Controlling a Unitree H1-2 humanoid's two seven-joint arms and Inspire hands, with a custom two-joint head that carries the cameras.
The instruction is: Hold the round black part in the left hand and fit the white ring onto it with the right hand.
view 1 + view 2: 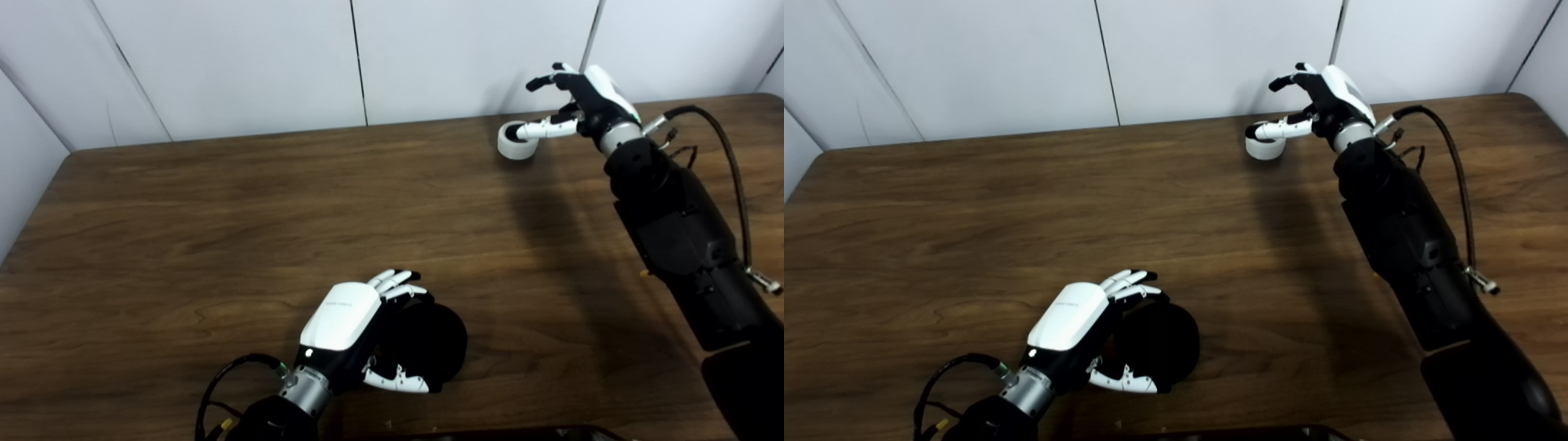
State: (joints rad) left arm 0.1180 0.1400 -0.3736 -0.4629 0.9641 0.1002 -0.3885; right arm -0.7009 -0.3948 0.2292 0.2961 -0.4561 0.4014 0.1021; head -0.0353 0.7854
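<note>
The round black part (436, 346) lies on the wooden table (245, 202) near the front edge. My left hand (361, 327) is wrapped around its left side, fingers over the top and thumb under the near rim. The white ring (514, 142) sits far back on the table, close to the wall. My right hand (579, 101) reaches over it with fingers spread; the thumb lies across the ring's opening while the other fingers stay raised above it. The ring rests on the table and is not gripped.
A white panelled wall (245, 61) stands just behind the table's back edge. My right forearm (680, 233) stretches across the right side of the table with a cable (732, 171) looping beside it. A dark object (520, 433) shows at the bottom edge.
</note>
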